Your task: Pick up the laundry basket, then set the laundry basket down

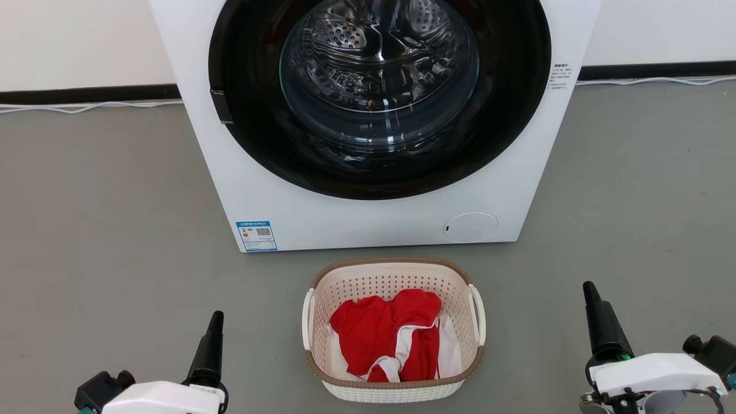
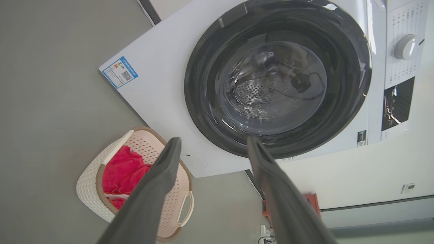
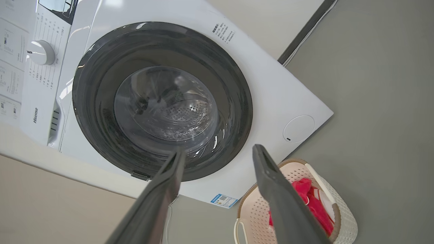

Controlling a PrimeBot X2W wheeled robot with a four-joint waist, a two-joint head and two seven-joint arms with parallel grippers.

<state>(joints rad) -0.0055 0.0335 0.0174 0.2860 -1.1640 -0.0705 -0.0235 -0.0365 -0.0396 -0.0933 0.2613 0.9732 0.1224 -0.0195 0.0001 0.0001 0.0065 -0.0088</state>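
Sitting on the floor at lower centre, before the washing machine (image 1: 368,227), the laundry basket (image 1: 394,393) waits untouched. Left claw (image 2: 213,142) and right claw (image 3: 218,150) are both spread wide, empty, at the bottom corners. Lift and set-down all to come.

The left gripper (image 1: 216,319) is held high at the near left. In the head view it is seen edge-on, one dark finger hidden behind the other, pointed toward the far side and leaned slightly right. The white left wrist housing (image 1: 164,398) is seen at the near edge, with a dark left connector (image 1: 104,386) on its outer side. In the left wrist view the left fingers (image 2: 159,176) are spread well apart.

The right gripper (image 1: 591,291) is held at the near right, pointed far and leaned slightly left, above the white right wrist housing (image 1: 652,372) and a dark right connector (image 1: 710,351). In the right wrist view the right fingers (image 3: 274,183) are likewise parted wide.
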